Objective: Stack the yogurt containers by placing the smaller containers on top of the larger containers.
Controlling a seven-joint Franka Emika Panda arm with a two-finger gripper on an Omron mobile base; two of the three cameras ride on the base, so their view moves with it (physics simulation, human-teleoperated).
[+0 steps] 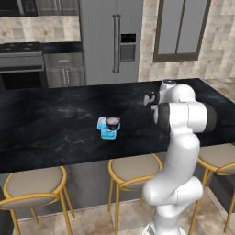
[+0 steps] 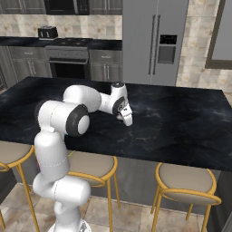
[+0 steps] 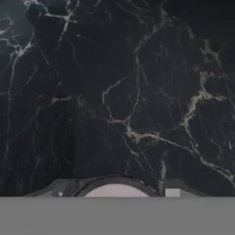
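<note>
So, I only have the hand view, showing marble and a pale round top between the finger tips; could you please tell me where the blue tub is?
Observer: In the left base view the blue tub sits on the counter, left of the gripper and nearer the stools.
Operator: Is anything on it yet?
Observer: Yes, one dark round cup stands on its top.
Operator: Is my hand touching the counter?
Observer: It seems not. In the right base view the gripper, with the second cup, appears to hang just above the marble.

cup (image 3: 114, 190): lower part cut off | fingers (image 3: 172, 192): tips barely visible
</note>
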